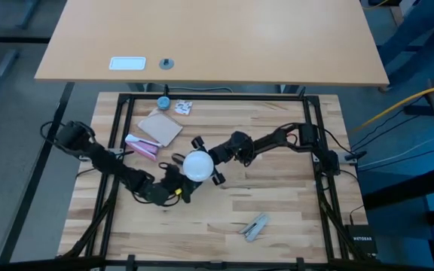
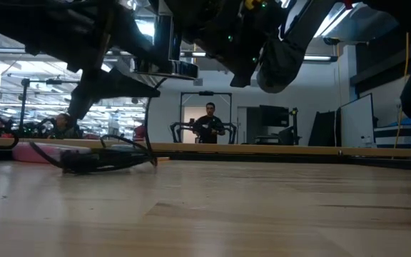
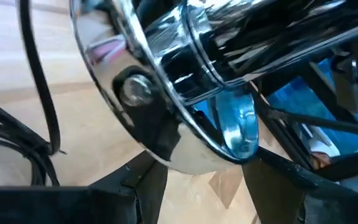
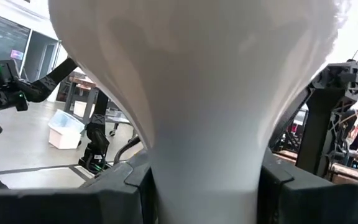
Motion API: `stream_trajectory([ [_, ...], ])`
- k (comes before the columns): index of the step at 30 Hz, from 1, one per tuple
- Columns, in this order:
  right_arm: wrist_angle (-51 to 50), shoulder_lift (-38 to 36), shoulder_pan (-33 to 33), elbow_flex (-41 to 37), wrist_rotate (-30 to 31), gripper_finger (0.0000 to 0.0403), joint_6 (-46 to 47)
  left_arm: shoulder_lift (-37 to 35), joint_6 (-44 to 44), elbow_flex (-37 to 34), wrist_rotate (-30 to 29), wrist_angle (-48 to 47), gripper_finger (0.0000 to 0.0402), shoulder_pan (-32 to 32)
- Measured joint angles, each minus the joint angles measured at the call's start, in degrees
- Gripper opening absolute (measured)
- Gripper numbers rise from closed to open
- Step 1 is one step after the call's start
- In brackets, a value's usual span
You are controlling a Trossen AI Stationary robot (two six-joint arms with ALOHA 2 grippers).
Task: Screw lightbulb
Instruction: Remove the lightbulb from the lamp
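Lightbulb (image 4: 197,106) between right gripper (image 4: 201,186) jaws

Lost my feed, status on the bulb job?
Right gripper shut on lightbulb, mid-table. Left gripper part open at shiny socket fixture beneath it. Bulb not seated. Nothing in the way.

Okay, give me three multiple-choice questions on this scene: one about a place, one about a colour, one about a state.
1. Where is the lightbulb?
A. lying by the table's near edge
B. between the two grippers, over the table's middle
C. on the pale desk behind

2. What colour is the bulb's globe?
A. white
B. blue
C. clear amber

3. What is the right gripper doing?
A. hanging open and empty
B. gripping a black cord
C. closed on the bulb's narrow neck

Answers: 1 B, the high view shows it between the left gripper and the right one. 2 A, it looks frosted white. 3 C, the right wrist view shows fingers on both sides of the neck.
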Motion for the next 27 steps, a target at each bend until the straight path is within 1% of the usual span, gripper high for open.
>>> stream_trajectory([
  [2,0.02,-0.02,-0.08,0.0,-0.34,0.0165,1.19,-0.82,0.36,0.0,-0.67,-0.46,0.0191,-0.02],
  [9,0.22,-0.07,0.04,0.02,-4.95,0.0165,1.84,-4.03,2.43,-0.02,-2.84,-2.15,0.0191,-0.61],
  [16,0.06,-0.11,-0.13,0.02,-7.01,0.0165,3.18,-9.68,2.69,-0.02,-8.6,-11.62,0.0191,-1.04],
  [19,0.32,-0.11,-0.15,0.04,-7.06,0.0166,3.03,-11.5,6.47,-0.03,-9.73,-12.57,0.0191,-0.38],
  [27,2.02,-0.24,-0.28,0.08,-6.96,0.0166,2.75,-14.85,14.62,-0.09,-9.29,-13.56,0.0191,2.91],
])
